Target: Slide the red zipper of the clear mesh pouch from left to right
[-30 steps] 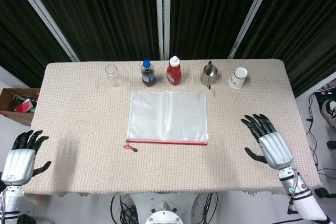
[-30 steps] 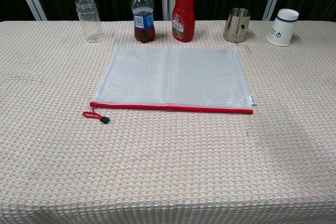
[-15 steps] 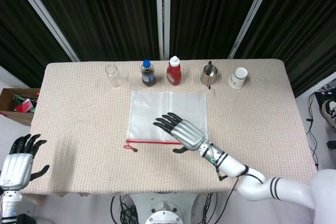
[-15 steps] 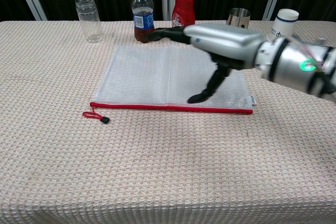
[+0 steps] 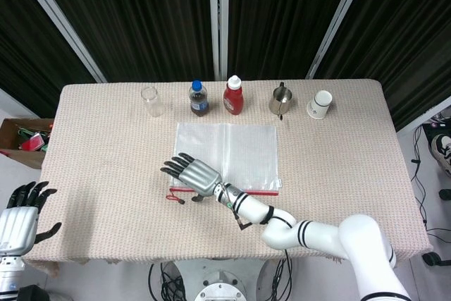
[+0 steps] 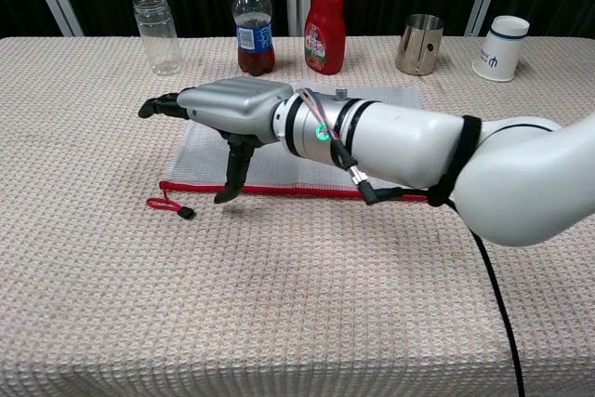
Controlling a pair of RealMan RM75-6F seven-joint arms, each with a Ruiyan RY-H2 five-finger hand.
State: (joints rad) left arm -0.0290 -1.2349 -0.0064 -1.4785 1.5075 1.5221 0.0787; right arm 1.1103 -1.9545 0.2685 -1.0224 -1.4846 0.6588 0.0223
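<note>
Table (image 5: pixel 106 132): woven beige cloth, with everything on it.
Clear mesh pouch (image 5: pixel 239 153): lies flat mid-table, its red zipper (image 6: pixel 307 191) running along the near edge; my arm crosses over part of it.
My right hand (image 5: pixel 194 174): reached across to the pouch's left end, fingers spread flat above the near-left corner, thumb (image 6: pixel 232 178) pointing down toward the zipper line. It grasps nothing.
My left hand (image 5: pixel 21 213): off the table's near-left corner, fingers apart, holding nothing.
Back row: clear jar (image 5: pixel 150 101), cola bottle (image 5: pixel 199 98), ketchup bottle (image 5: pixel 233 96), steel cup (image 5: pixel 280 100), white paper cup (image 5: pixel 320 104), all well apart from the pouch.
Zipper pull (image 6: pixel 170 205): red cord with a dark tab, lying on the cloth just beside the left end of the zipper, close to my thumb but untouched.
Progress: nothing slid yet, as I judge it; the pull sits at the left start. Left to do: pinch the pull, draw it rightward along the whole edge.
</note>
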